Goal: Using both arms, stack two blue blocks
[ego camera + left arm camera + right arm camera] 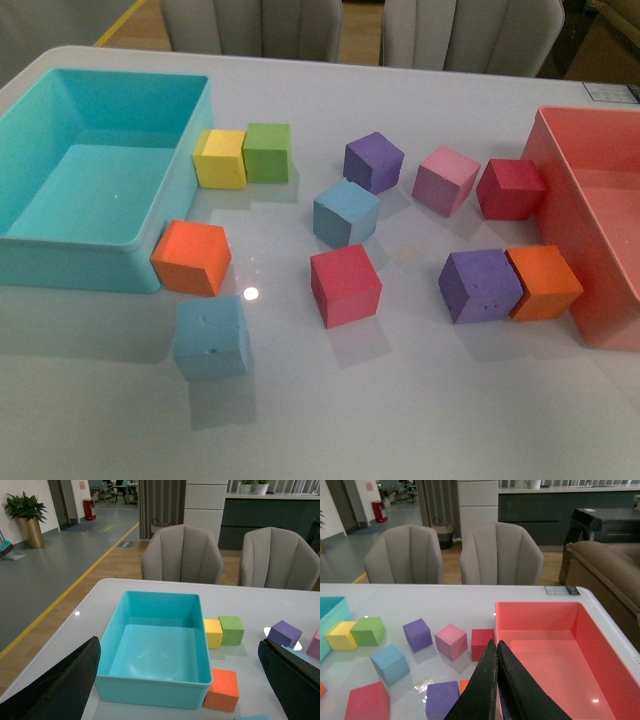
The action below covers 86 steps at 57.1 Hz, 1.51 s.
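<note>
Two blue blocks lie apart on the white table. One blue block (346, 212) sits near the middle and also shows in the right wrist view (390, 664). The other blue block (211, 337) lies nearer the front, just below an orange cube (191, 257); only a sliver of it (260, 717) shows in the left wrist view. Neither arm appears in the front view. My left gripper (178, 645) is open and empty, held above the turquoise bin's side of the table. My right gripper (495, 643) is shut with nothing in it, held high and back from the red bin.
A turquoise bin (60, 250) stands at the left and a red bin (560, 200) at the right. Yellow (220, 158), green (267, 152), purple (373, 161), pink (446, 180) and red (345, 285) cubes are scattered between them. Chairs stand beyond the far edge.
</note>
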{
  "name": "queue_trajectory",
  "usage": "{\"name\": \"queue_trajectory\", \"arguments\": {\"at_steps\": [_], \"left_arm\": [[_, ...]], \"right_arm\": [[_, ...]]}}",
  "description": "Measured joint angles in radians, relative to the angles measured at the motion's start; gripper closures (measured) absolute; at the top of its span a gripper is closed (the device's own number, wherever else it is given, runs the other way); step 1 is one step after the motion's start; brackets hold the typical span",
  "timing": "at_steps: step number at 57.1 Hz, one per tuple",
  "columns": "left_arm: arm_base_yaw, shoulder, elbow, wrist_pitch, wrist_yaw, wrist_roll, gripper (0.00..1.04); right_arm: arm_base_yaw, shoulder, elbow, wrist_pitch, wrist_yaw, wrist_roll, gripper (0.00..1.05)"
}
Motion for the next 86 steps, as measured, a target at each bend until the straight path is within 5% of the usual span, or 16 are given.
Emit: {"name": "queue_trajectory", "arguments": {"at_steps": [5, 23, 30, 35, 39, 53, 86], "left_arm": [[0.000, 0.000, 0.000, 0.000, 0.000, 0.000, 0.09], [0.000, 0.000, 0.000, 0.000, 0.000, 0.000, 0.09], [0.003, 0.007, 0.003, -0.010, 0.013, -0.001, 0.09], [0.029, 0.261, 0.180, -0.402, 0.220, -0.011, 0.09], [-0.009, 0.430, 0.256, -0.550, 0.235, -0.019, 0.09], [-0.150, 0.729, 0.338, -0.388, 0.146, -0.037, 0.09], [-0.535, 1.587, 0.529, -0.025, 0.004, -0.246, 0.09]], "right_arm": [[0.000, -0.113, 0.000, -0.135, -0.001, 0.000, 1.03], [0.000, -0.146, 0.000, -0.149, -0.001, -0.001, 1.03], [0.000, -0.146, 0.000, -0.149, -0.001, 0.000, 0.75], [0.000, -0.146, 0.000, -0.149, -0.002, 0.000, 0.58], [0.000, -0.147, 0.000, -0.149, -0.002, 0.000, 0.46], [0.000, -0.147, 0.000, -0.149, -0.001, 0.000, 0.08], [0.000, -0.147, 0.000, -0.149, -0.001, 0.000, 0.09]]}}
